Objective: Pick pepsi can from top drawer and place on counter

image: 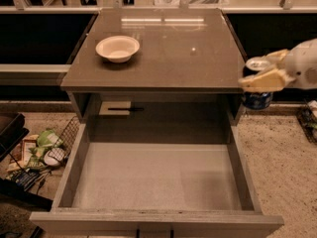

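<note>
Holding the pepsi can (256,100) firmly between its 2 fingers, the gripper (258,78) is at the right, just beside the front right corner of the counter (178,58). The can is upright, its silver top above the fingers and its blue body below them. It is outside the top drawer (74,167), which stands open under the counter. 1 white bowl (117,48) sits on the left part of the counter.

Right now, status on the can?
One tool, shut on pepsi can, off the counter right edge, near its height. Can out of open top drawer. A white bowl far left on counter, not blocking.
</note>
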{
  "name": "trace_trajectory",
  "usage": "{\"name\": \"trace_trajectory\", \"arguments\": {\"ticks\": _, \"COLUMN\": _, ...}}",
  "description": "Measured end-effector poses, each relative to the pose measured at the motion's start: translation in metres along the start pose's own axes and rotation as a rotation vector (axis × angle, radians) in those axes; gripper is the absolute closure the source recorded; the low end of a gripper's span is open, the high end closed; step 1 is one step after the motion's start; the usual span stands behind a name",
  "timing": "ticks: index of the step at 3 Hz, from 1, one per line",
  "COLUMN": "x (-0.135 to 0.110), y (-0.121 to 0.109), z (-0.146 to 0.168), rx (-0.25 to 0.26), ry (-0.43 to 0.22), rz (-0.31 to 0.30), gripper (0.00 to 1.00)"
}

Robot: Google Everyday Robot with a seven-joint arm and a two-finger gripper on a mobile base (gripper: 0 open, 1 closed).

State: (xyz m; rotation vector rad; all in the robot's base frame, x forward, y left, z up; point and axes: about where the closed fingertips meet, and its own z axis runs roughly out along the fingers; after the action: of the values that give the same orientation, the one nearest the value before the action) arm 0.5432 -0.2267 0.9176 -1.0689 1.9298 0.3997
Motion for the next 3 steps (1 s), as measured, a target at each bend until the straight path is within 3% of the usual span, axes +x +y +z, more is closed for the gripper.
{"name": "trace_trajectory", "arguments": {"ticks": 1, "x": -0.018, "y": -0.038, "z": -0.03, "rx": -0.072, "ry": 0.01, "rz": 0.1, "gripper": 1.0}}
{"name": "trace_trajectory", "arguments": {"ticks": 2, "x": -0.033, "y": -0.077, "z": -0.008, "rx": -0.114, "ry": -0.028, "rz": 0.185, "gripper": 1.0}}
{"name": "trace_trajectory", "arguments": {"ticks": 3, "x": -0.083, "y": -0.117, "z": 0.014, "rx": -0.083, "ry": -0.129, "rz": 0.193, "gripper": 1.0}}
